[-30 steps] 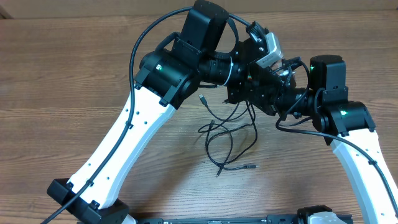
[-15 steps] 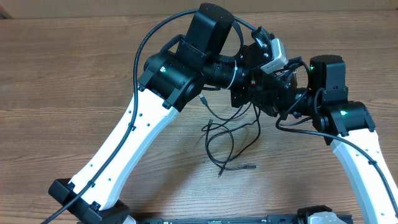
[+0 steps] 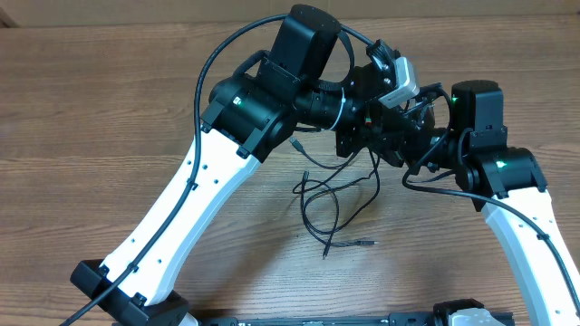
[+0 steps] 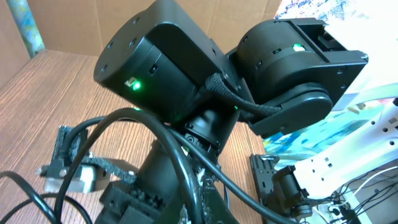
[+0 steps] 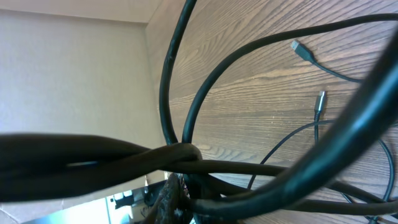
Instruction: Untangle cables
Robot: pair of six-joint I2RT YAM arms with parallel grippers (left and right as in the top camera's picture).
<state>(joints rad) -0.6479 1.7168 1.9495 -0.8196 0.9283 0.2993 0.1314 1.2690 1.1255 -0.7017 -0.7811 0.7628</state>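
The cables (image 3: 337, 195) are thin black cords looping on the wooden table below the two wrists, with strands rising to them. One silver-tipped plug (image 3: 365, 243) lies at the front and another plug (image 3: 295, 143) under the left arm. My left gripper (image 3: 358, 136) and right gripper (image 3: 403, 145) meet close together above the bunch. In the left wrist view the left gripper (image 4: 196, 199) is closed on a black cord. In the right wrist view the right gripper (image 5: 177, 202) holds cords that cross in a knot (image 5: 185, 151). Two plug ends (image 5: 320, 102) lie on the wood beyond.
The right arm's black housing (image 4: 186, 68) fills the left wrist view, very close to the left wrist. A thick arm cable (image 3: 208, 63) arcs over the left arm. The wooden table (image 3: 91, 136) extends left and right. Cardboard (image 4: 81, 18) stands at the back.
The left wrist has shifted a little right and to the front, toward the right wrist. The cable loops have drawn slightly right, and the front plug has slid a little right.
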